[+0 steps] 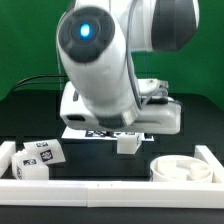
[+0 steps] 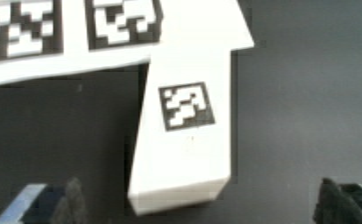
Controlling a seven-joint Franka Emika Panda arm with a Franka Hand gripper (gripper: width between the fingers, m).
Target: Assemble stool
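At the exterior view's left, a small group of spare legs [image 1: 40, 160] lies on the black tabletop [image 1: 100, 168], just inside the white frame rail [image 1: 8, 158] and well apart from the arm. Toward the middle, the arm [image 1: 100, 70] hangs low over the marker board [image 1: 95, 131]. A single leg [image 1: 125, 144] lies just in front of that board, under the wrist. At the exterior view's right, the round seat [image 1: 185, 168] rests tucked against the right-hand and front rails.

The step in hand looks like the pick-up of that single leg. In the wrist view the fingers [image 2: 45, 205] stand wide apart and hold nothing, one on each side of the leg's nearer end. The leg runs away from them toward the marker board, tag face up. Whether its far end touches the board cannot be told.

The leg sits closer to one finger than the other and lies slightly askew to the line between them. A good grasp would first shift the wrist sideways until the leg is midway. It would then turn a little to square the pads with the leg's long flat sides and descend straight. Closing near the leg's middle, clear of the board's edge, should keep it from pivoting or dragging the board. After that, the leg would need carrying right, toward the seat.
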